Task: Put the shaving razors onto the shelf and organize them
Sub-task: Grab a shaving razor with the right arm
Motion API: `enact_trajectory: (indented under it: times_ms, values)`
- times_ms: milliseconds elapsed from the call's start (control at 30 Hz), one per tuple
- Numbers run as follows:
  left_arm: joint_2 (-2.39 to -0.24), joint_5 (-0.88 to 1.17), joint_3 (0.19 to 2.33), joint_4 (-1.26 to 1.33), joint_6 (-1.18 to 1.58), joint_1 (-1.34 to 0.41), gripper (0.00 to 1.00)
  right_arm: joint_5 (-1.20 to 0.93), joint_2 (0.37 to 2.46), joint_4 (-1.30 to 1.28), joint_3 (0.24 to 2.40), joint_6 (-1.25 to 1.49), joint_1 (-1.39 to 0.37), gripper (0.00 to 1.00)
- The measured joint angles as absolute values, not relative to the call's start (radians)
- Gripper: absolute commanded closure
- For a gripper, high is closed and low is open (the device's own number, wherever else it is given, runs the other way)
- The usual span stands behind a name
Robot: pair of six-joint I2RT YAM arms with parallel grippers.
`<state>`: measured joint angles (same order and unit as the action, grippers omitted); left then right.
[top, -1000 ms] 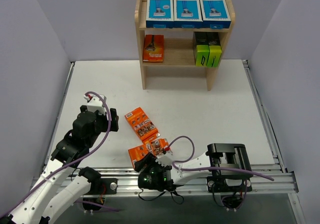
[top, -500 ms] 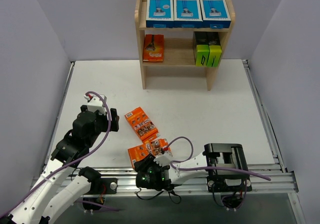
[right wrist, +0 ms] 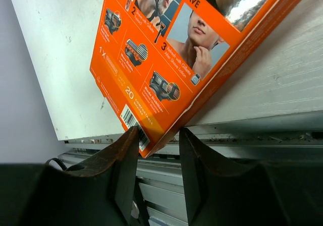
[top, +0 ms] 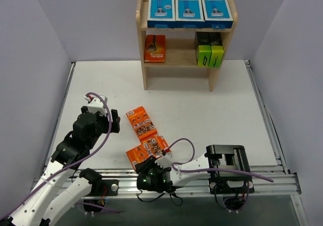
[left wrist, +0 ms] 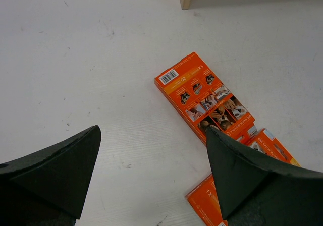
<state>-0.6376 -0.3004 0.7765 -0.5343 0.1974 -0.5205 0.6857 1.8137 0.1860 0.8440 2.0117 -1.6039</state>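
The wooden shelf [top: 143,44] stands at the back. Three blue-and-white boxes [top: 189,10] sit on its top tier. One orange pack [top: 155,48] and two black-and-lime boxes [top: 210,50] sit on the middle tier. Two orange packs lie on the table: a far one [top: 142,123] [left wrist: 209,97] and a near one [top: 146,152] [right wrist: 166,49] at the front edge. My right gripper [top: 151,169] [right wrist: 159,135] is shut on the near pack's corner, which overhangs the table edge. My left gripper [top: 115,121] [left wrist: 151,130] is open and empty, above the table left of the packs.
A metal rail [top: 202,179] runs along the table's near edge, with the right arm's black base [top: 227,163] on it. Grey walls close in the left, right and back. A side rail [top: 262,110] lines the table's right edge.
The near orange pack has shifted a little left and away with my right gripper on its corner, pushing the far pack slightly away. The left arm has barely moved.
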Motion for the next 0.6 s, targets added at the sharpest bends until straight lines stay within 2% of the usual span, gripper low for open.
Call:
enact_trajectory:
  times_ms: [133,267,567,600]
  values:
    - [-0.636,-0.3,0.776,-0.535,0.197,-0.521,0.06,0.7,1.813,0.186,0.844,2.012,-1.613,0.89]
    - [-0.636,-0.3,0.776,-0.534,0.197,-0.521,0.06,0.708,1.802,0.172,0.841,2.009,-1.621,1.0]
    - [-0.636,-0.295,0.776,-0.534,0.197,-0.521,0.06,0.724,1.744,0.096,0.813,2.007,-1.633,1.0]
    - [-0.636,-0.294,0.776,-0.534,0.197,-0.521,0.06,0.725,1.744,0.089,0.809,2.005,-1.633,0.96]
